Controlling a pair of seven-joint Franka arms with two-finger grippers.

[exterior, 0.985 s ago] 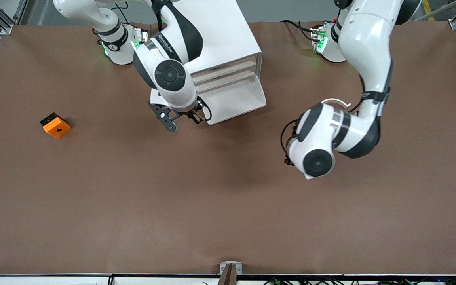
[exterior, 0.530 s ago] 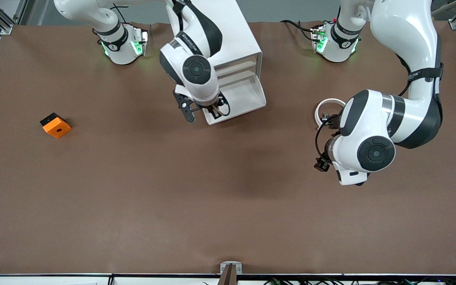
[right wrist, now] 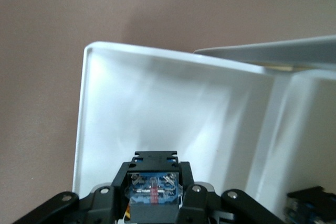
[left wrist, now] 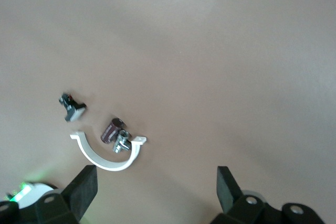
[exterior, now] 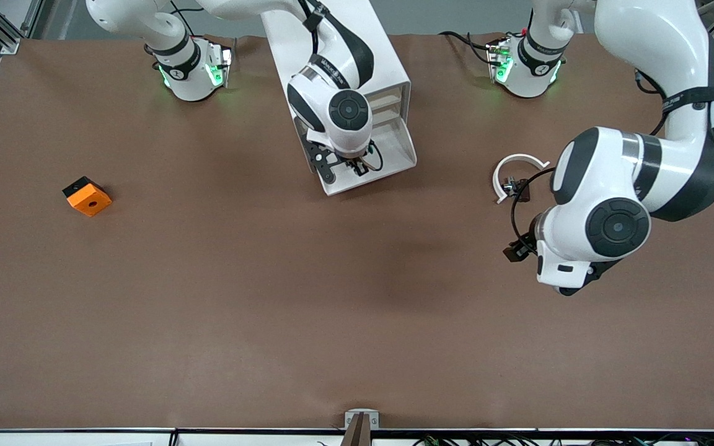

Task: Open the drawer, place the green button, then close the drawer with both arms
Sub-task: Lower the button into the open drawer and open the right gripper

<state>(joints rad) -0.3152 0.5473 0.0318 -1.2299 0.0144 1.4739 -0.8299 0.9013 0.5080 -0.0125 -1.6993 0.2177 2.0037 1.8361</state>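
The white cabinet [exterior: 382, 56] stands between the arm bases, and its lowest drawer [exterior: 399, 155] is pulled open. In the right wrist view the drawer's white floor [right wrist: 157, 103] looks bare. My right gripper [right wrist: 154, 205] is shut on the button [right wrist: 154, 188] and holds it over the open drawer, near the drawer's front rim. Only the button's black body and bluish block show, and its green cap is hidden. In the front view the right gripper [exterior: 346, 168] is over the drawer's corner. My left gripper [left wrist: 156, 184] is open and empty over bare table beside a white curved band [left wrist: 107, 160].
An orange cube [exterior: 87, 196] with a round hole lies toward the right arm's end of the table. The white curved band [exterior: 514, 166] and small dark pieces [left wrist: 114, 132] lie by the left arm's hand. Two shut drawers sit above the open one.
My right gripper has carried the button from beside the drawer to over the open drawer. My left arm has swung away from the cabinet toward its own end of the table.
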